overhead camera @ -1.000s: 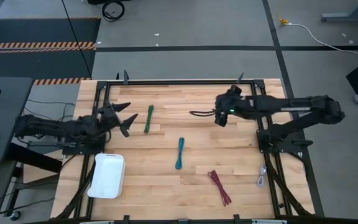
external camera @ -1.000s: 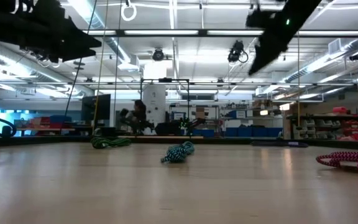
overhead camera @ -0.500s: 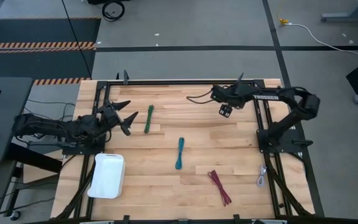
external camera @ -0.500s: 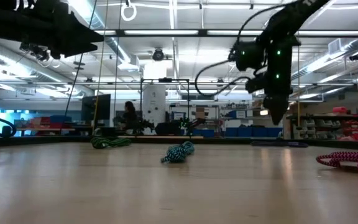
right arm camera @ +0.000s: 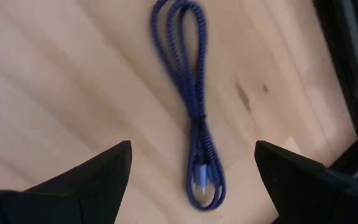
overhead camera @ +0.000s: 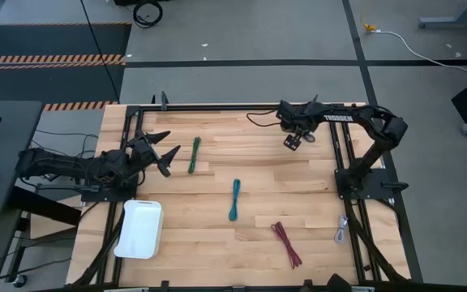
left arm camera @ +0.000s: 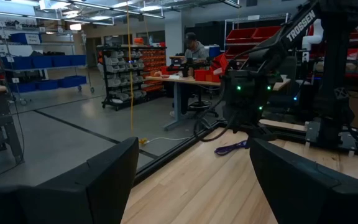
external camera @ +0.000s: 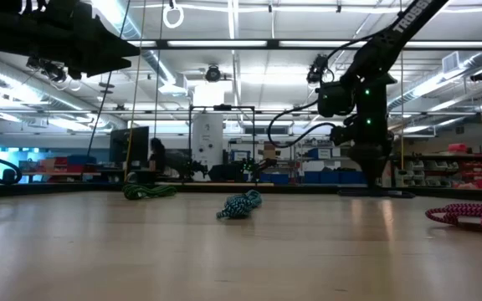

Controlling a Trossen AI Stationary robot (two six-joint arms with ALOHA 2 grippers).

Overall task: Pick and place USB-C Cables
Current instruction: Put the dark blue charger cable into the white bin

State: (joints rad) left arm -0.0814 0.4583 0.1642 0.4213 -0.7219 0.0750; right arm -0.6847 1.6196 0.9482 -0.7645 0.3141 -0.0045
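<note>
The wooden tabletop [overhead camera: 217,243] carries everything, framed by a black rail along its far edge and sides. The right arm [overhead camera: 363,130] reaches from the right edge toward the far right corner, and the right gripper [overhead camera: 293,143] hangs there with its fingers spread wide and holding nothing. In the right wrist view the purple cable [right arm camera: 196,99] lies flat on the wood between the two open fingers [right arm camera: 86,180], not touching either; it is a folded loop, and the black rail runs close beside it. The left wrist view shows that same cable [left arm camera: 232,148] lying on the wood near the rail below the right arm.

The left arm [overhead camera: 63,169] waits at the left edge, about midway along it, and the left gripper [overhead camera: 162,156] is held above the wood with its fingers wide apart and empty.

A white tray [overhead camera: 139,229] sits near the front left corner. The dark red cable [overhead camera: 286,244] lies near the front edge, right of centre. The green cable [overhead camera: 194,154] rests just beside the left gripper, toward the far edge. The teal cable [overhead camera: 234,199] lies near the tabletop's centre. A pale grey cable [overhead camera: 341,230] lies at the right edge, by the frame.
</note>
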